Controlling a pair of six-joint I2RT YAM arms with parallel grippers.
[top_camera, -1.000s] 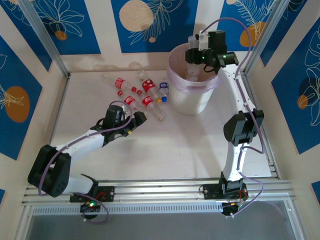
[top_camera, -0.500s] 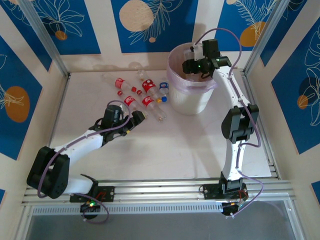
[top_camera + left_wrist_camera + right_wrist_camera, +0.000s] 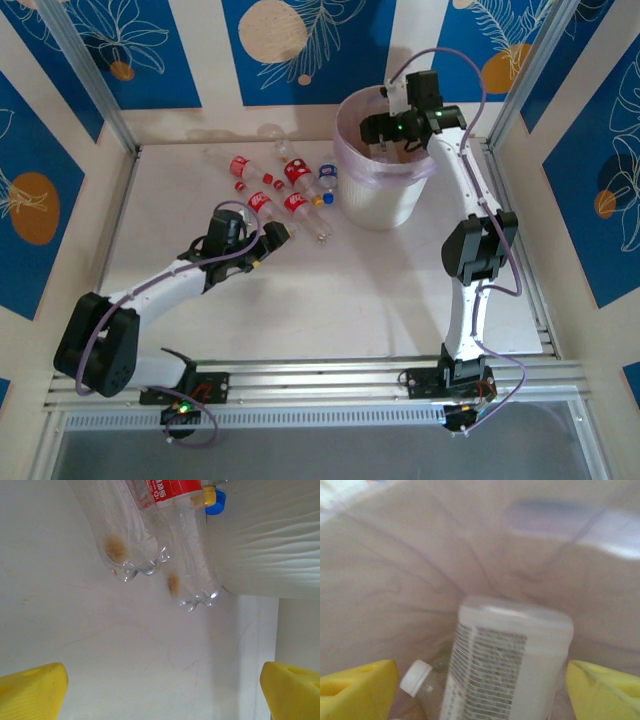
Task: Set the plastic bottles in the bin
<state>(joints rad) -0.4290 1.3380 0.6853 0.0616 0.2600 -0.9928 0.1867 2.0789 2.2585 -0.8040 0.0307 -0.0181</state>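
Right gripper (image 3: 481, 667) spread wide in bin (image 3: 375, 205); bottle (image 3: 512, 655) inside, axis 6–12 o'clock, base apparently at 12. Left gripper (image 3: 164, 672) wide.

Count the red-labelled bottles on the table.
4, all left of the bin: far-left bottle, far-right bottle, near-left bottle, near-right bottle. Labels turned away may hide more.

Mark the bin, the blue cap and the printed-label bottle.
bin (image 3: 378, 208): top external view, white outer wall.
blue cap (image 3: 216, 501): left wrist view, its side.
printed-label bottle (image 3: 492, 670): right wrist view, its label.
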